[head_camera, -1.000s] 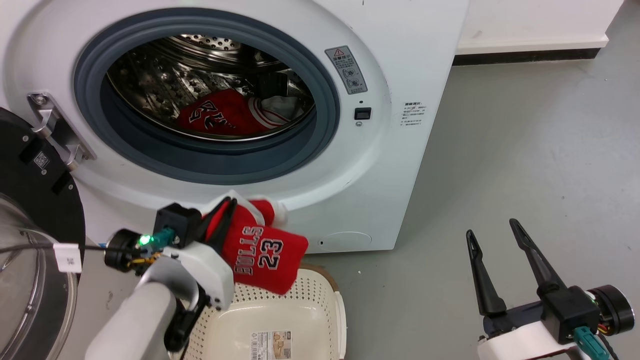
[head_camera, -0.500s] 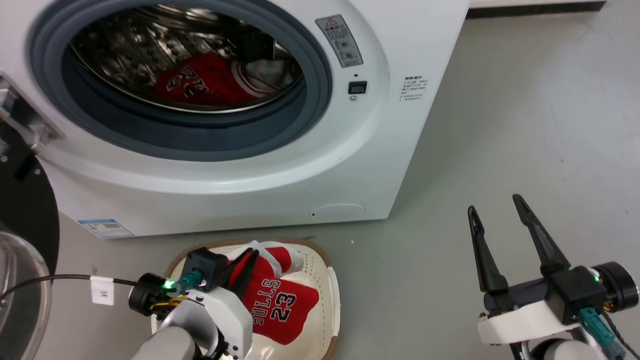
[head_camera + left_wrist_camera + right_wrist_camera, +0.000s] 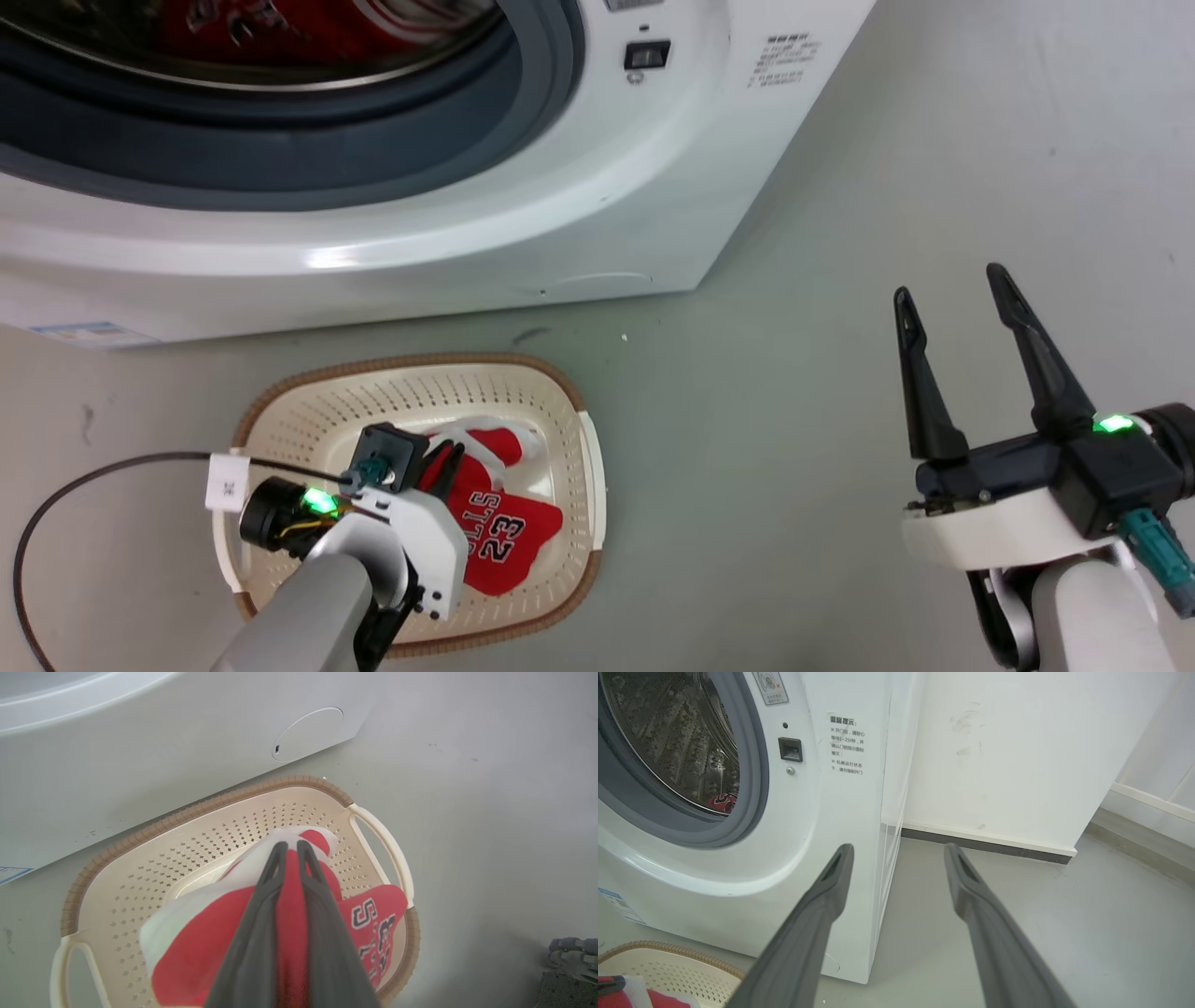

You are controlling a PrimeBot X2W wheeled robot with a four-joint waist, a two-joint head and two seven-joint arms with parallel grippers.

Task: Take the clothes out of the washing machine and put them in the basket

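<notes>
The red "BULLS 23" jersey (image 3: 499, 546) hangs over the cream basket (image 3: 411, 362) on the floor in front of the white washing machine (image 3: 467, 233). My left gripper (image 3: 448, 457) is above the basket, shut on the jersey's red-and-white shoulder. The left wrist view shows its fingers (image 3: 290, 844) pinching the jersey (image 3: 373, 924) above the basket (image 3: 187, 814). A second red garment (image 3: 280, 28) lies in the drum, also visible in the right wrist view (image 3: 724, 802). My right gripper (image 3: 948, 283) hovers open over the floor to the right, holding nothing (image 3: 899, 848).
A black cable with a white tag (image 3: 227, 481) loops left of the basket. Grey floor (image 3: 794, 420) stretches right of the washer. A white wall with dark skirting (image 3: 994, 765) stands behind the washer's side.
The head camera has tilted down. My left gripper has lowered the jersey from in front of the washer towards the basket, still shut on it. The right gripper stays open.
</notes>
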